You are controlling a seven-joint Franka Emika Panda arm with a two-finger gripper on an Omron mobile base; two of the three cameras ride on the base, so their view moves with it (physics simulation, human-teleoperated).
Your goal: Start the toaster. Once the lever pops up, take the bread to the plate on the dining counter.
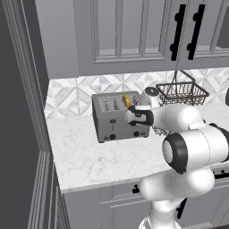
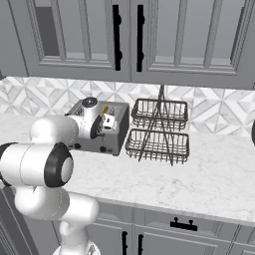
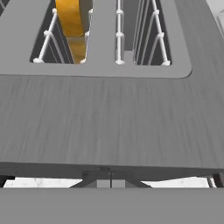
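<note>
Gripper over the front right of the toaster, lever below and ahead of my fingertips.

My gripper (image 1: 129,117) hangs at the toaster's (image 1: 107,117) front top edge, jaws fully closed and holding nothing. In the hand view I look down on the grey top, the front edge nearest me, so the right lever should lie just below that edge; I judge a short downward press is what comes next. The bread (image 3: 72,26) stands upright in a right-hand slot, crust showing, its face along the slot. The toaster sits toward the back of the marble worktop (image 1: 89,156), the wire basket rack (image 2: 159,130) just beside it.
</note>
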